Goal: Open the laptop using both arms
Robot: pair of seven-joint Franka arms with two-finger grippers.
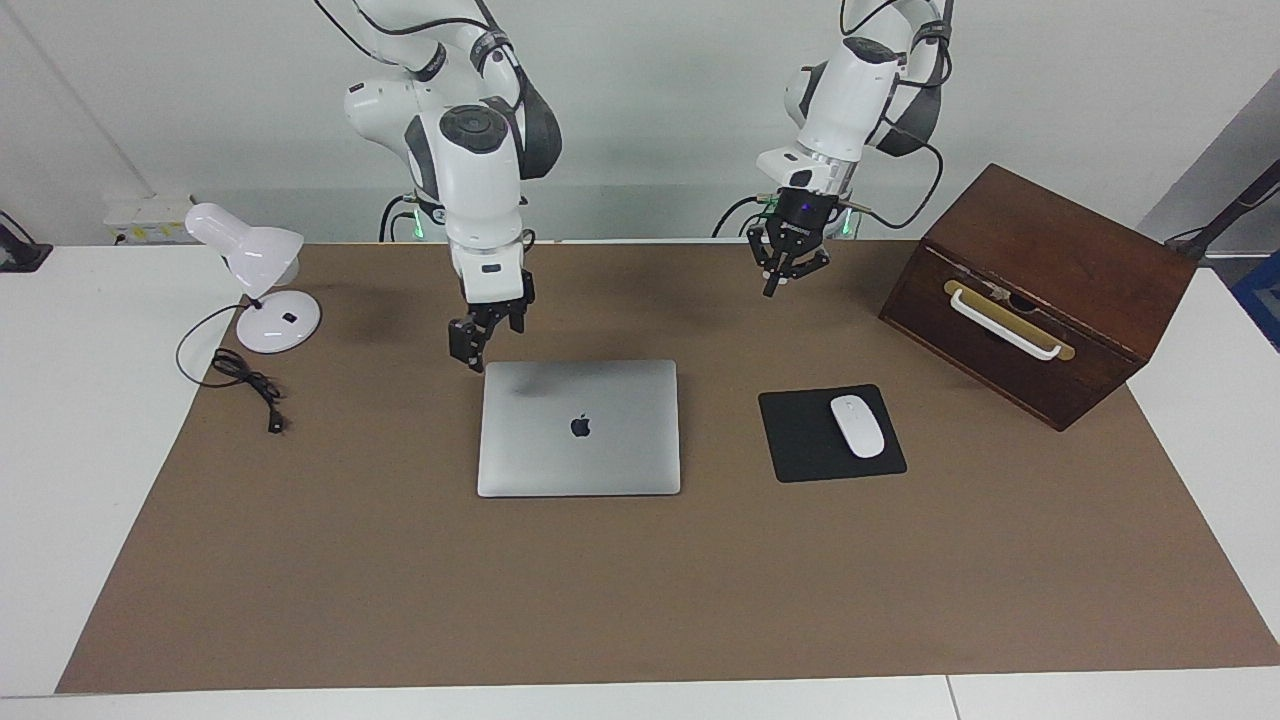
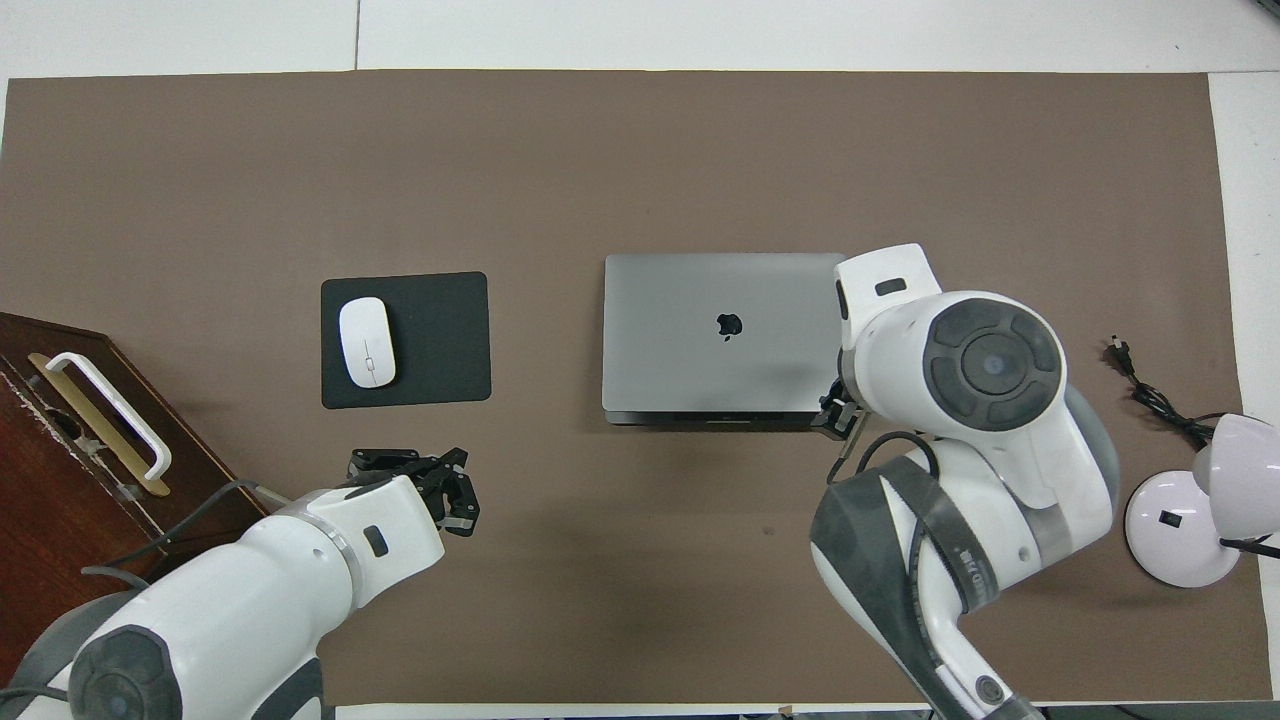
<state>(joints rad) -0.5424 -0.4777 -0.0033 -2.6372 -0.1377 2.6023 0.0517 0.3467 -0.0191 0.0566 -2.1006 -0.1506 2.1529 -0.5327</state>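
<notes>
Facing view gives you the laptop (image 1: 579, 428) shut and flat at the middle of the frame on the brown table (image 1: 640, 590) mat. The right pincer (image 1: 475, 345) hangs at the lid's upper left corner, holding nothing; its fingers stand wide open. The left pincer (image 1: 787, 268) floats empty at upper centre with fingertips together, over bare mat. A black mouse pad (image 1: 805, 440) lies right of the laptop, with open mat between them.
</notes>
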